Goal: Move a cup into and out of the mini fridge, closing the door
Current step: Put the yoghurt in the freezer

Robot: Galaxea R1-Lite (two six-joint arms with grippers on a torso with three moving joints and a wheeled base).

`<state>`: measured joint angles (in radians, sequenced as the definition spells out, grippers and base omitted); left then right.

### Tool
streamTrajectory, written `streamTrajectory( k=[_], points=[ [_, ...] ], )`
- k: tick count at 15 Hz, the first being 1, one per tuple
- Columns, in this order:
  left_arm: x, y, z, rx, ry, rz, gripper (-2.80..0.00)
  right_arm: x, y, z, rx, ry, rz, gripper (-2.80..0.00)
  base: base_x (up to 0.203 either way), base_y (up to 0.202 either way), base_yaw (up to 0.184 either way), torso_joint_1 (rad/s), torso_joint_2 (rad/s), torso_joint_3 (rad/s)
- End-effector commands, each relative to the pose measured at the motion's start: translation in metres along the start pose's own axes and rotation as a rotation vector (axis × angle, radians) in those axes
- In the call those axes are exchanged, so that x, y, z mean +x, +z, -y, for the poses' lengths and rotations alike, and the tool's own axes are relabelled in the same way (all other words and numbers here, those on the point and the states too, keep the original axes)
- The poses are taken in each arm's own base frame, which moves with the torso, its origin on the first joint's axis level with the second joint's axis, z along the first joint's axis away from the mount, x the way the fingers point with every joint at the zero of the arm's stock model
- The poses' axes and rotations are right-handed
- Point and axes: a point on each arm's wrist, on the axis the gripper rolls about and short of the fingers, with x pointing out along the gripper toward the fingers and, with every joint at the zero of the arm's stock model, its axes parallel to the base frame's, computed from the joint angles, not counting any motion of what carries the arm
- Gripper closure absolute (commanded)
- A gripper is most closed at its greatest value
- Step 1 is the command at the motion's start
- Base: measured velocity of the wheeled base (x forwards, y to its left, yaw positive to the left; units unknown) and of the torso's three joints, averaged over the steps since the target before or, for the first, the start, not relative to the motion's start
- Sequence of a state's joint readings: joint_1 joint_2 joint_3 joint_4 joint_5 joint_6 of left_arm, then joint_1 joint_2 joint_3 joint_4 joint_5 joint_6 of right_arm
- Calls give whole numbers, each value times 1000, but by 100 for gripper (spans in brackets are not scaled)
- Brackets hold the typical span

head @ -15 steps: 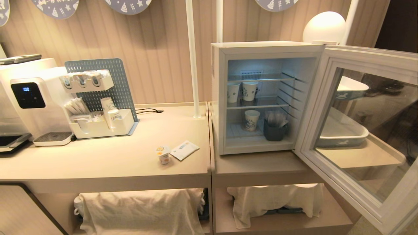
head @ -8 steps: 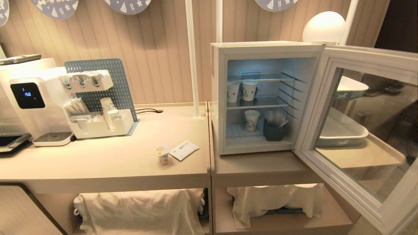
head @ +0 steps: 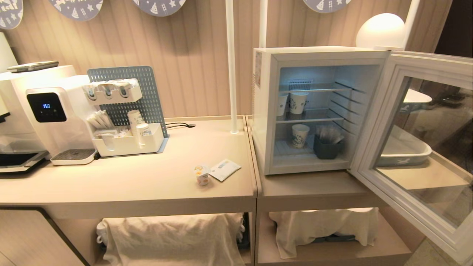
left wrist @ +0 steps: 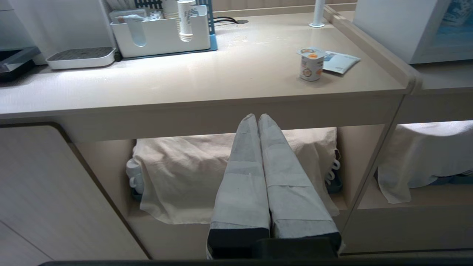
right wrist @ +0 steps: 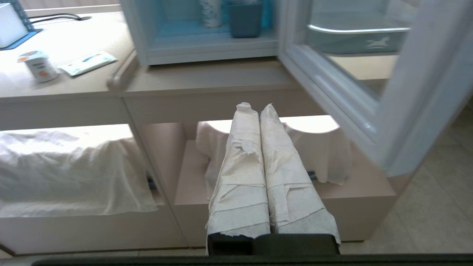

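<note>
The long beige table (head: 147,184) runs across the scene, with a section of about the same height on its right that carries the white boxy mini fridge (head: 264,111). The fridge's glass-windowed, white-framed door (head: 406,192) stands swung wide open to the right, showing wire shelves with taller white paper cups (head: 297,102) and a dark holder (head: 327,149) on the bottom level. At the table's left end sits a white drinks machine (head: 48,111) with a lit display, beside a white organiser tray (head: 129,142) backed by a blue pegboard.

The small white yogurt-style cup (head: 202,175) with an orange label and foil lid stands upright near the table's front edge, just beside a flat white sachet (head: 224,169) and well apart from the fridge opening.

Neither arm shows in the head view. The left tool (left wrist: 257,117) and right tool (right wrist: 254,107), both wrapped in pale tape, are pressed closed on nothing and hang below the table edge in front of cloth-covered shelves.

The step in hand looks like the approach to the cup. To do it well, the nearer left tool should rise above the table edge, spread its fingers wider than the cup, come in level at mid-body below the wide rim, and avoid the sachet.
</note>
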<state>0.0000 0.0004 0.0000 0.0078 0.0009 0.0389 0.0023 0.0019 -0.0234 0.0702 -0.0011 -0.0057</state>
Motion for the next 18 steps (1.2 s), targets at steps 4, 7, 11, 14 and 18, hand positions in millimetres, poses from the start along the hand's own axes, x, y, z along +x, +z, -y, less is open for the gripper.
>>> streamTrajectory(
  k=[4,7,11,14,18],
  points=[
    [0,0,0,-1,1,-3,0,0,0,0,0,0,-2,0,0,192,-2,1,2,1],
    [0,0,0,-1,1,-3,0,0,0,0,0,0,-2,0,0,191,-3,-2,3,2],
    [0,0,0,-2,1,-2,0,0,0,0,0,0,-2,0,0,192,-1,1,3,3],
    [0,0,0,-2,1,-2,0,0,0,0,0,0,-2,0,0,191,-1,-1,-2,0],
    [0,0,0,-2,1,-3,0,0,0,0,0,0,-2,0,0,192,-1,3,1,0]
  ],
)
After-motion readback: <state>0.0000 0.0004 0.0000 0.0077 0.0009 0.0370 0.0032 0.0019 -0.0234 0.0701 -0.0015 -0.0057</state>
